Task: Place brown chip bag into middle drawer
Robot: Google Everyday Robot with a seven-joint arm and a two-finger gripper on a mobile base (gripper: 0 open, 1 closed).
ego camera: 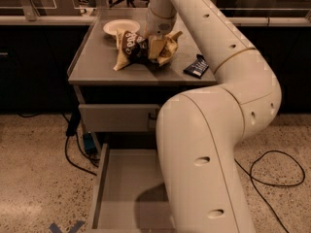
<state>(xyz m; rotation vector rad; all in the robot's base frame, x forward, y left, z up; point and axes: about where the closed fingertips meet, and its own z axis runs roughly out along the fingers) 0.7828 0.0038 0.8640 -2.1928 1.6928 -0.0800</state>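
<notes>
The brown chip bag (132, 48), crumpled dark brown and pale yellow with white lettering, stands on the grey cabinet top (97, 64). My gripper (155, 46) comes down from above into the middle of the bag and is closing on it, and the foil bunches up around it. The bag's lower edge still rests on the cabinet top. The middle drawer (121, 193) is pulled open far below, near the floor. Its flat grey floor is bare and partly hidden behind my arm.
A white bowl (121, 27) sits behind the bag at the back of the top. A small dark-blue snack wrapper (196, 66) lies to the right. A shut grey drawer front (114, 118) is under the top. Cables (272, 174) lie on the speckled floor. My large arm (209, 144) fills the front right.
</notes>
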